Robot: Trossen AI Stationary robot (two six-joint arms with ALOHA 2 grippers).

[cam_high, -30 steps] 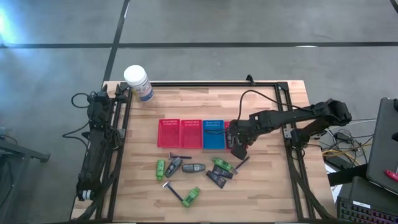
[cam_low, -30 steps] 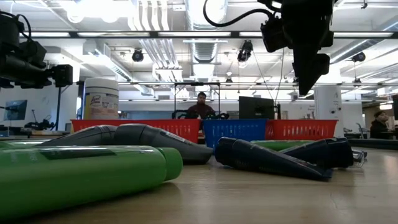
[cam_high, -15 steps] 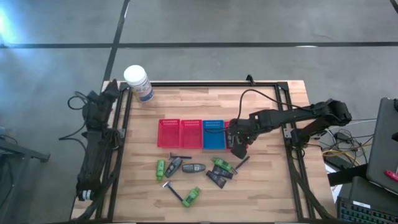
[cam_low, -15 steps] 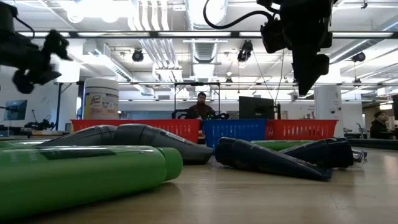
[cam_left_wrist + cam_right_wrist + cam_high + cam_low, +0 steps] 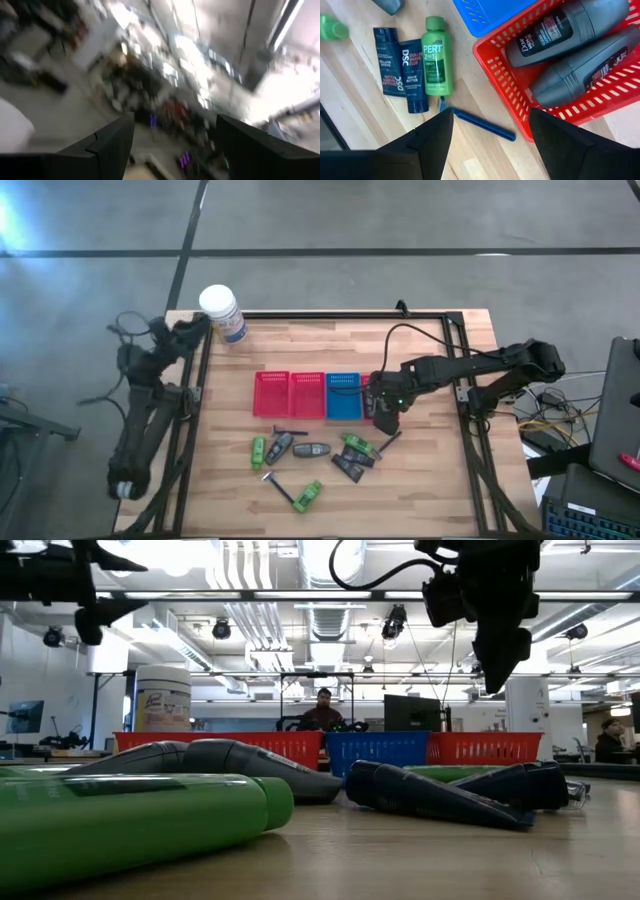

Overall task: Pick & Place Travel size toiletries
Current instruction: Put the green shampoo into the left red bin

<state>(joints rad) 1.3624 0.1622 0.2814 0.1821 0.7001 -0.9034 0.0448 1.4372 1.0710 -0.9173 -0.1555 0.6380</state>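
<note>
– Wooden table (image 5: 430,470): toiletries (image 5: 312,452) lying scattered near its front edge; two grey bottles (image 5: 570,45) sitting in a red basket (image 5: 495,65).
– Right gripper (image 5: 385,420) hovering beside it, fingers apart, empty. Left gripper (image 5: 190,330) moving, open, by the white jar (image 5: 220,312).

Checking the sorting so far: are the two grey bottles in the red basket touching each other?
Touching. In the right wrist view the two grey bottles lie side by side in the red basket, flanks meeting toward the right, a wedge of red basket showing between at the left.

Grey concrete floor (image 5: 400,220), wooden table (image 5: 430,480), bright ceiling lights (image 5: 160,552), exposed ducts (image 5: 240,615), seated person (image 5: 323,710)
</note>
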